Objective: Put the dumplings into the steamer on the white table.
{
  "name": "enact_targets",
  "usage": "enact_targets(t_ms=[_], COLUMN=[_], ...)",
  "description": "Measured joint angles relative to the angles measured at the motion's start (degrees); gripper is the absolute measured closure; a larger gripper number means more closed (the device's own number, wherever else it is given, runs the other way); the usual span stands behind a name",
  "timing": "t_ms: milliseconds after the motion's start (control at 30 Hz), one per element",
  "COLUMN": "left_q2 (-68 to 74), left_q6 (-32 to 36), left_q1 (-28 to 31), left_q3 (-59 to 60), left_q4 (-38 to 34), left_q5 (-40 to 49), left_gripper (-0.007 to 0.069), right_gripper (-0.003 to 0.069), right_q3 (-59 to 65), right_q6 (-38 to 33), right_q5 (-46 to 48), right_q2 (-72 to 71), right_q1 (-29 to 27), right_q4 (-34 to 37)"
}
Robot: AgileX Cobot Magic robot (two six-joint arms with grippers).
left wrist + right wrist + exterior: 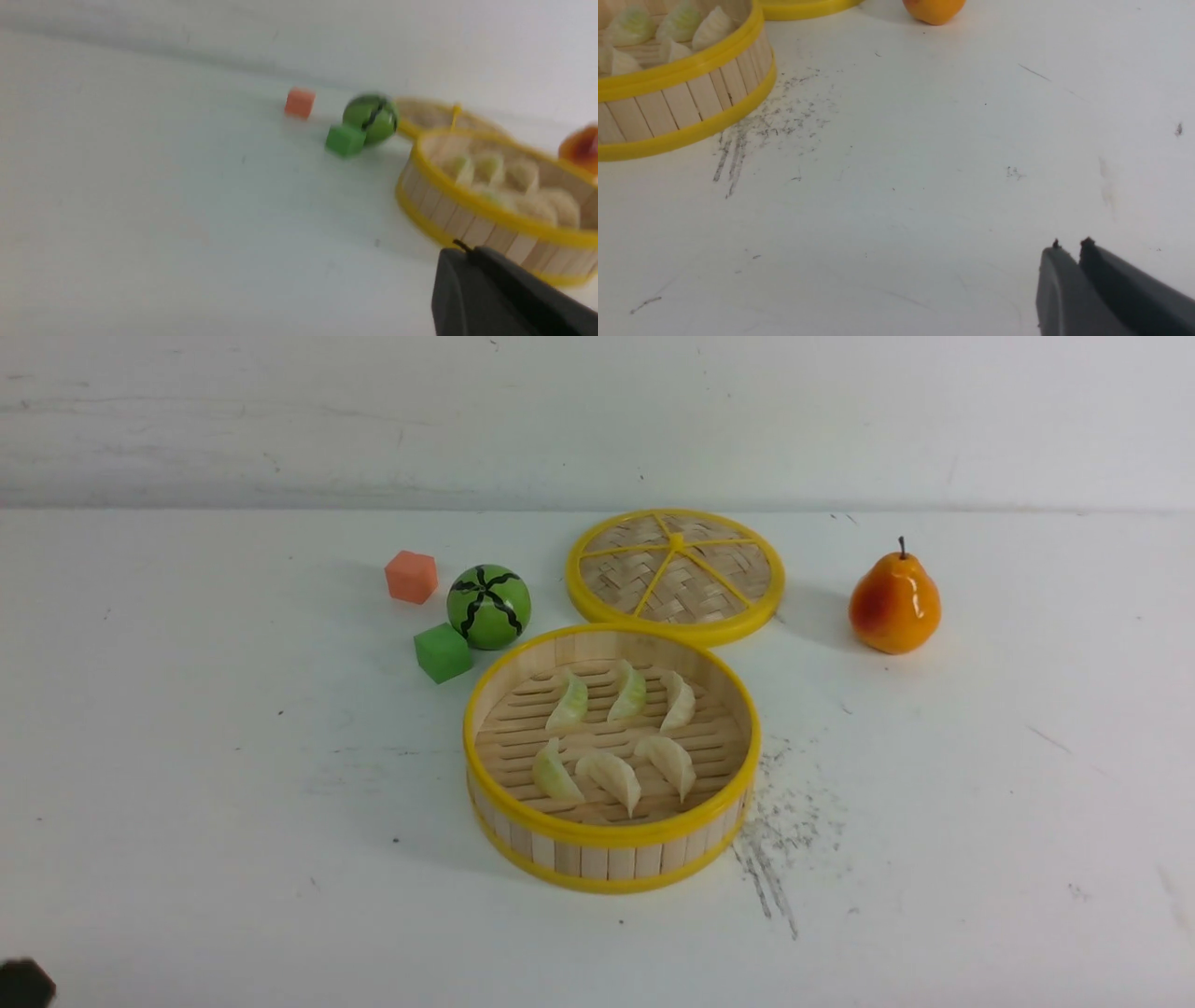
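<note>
All six dumplings (616, 733) sit inside the steamer (611, 859), two rows of three, long axes running near to far, slightly tilted. The steamer stands mid white table (187, 803), grey scuffs to its right. Left gripper (462, 249) clenched, empty; right gripper (1069, 245) nearly closed, a sliver of gap, holding nothing.

You have six dumplings (611, 737) in one steamer (611, 859); beside the steamer sit one lid (675, 575), one pear (893, 601), two cubes (442, 652) and one watermelon ball (488, 606).
</note>
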Motion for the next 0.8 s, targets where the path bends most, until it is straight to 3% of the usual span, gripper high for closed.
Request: enact_targets(t_ms=[100, 267, 800], left_q2=[0.00, 0.00, 0.00], left_q6=[-2.55, -8.10, -8.79], left_q1=[1.46, 1.67, 1.67], left_q3=[0.20, 0.20, 0.20], left_q4=[2.85, 7.99, 10.41], left_q5=[7.53, 7.64, 7.39], left_gripper=[0.0637, 0.0637, 0.0637], right_gripper=[0.0606, 0.0596, 0.0568], right_q3=[0.00, 0.00, 0.00], right_q6=[0.00, 0.00, 0.00], right_q5=[0.00, 0.00, 0.00], right_q2=[0.00, 0.00, 0.00], right_q1=[0.00, 0.00, 0.00], right_q4=[0.00, 0.00, 0.00])
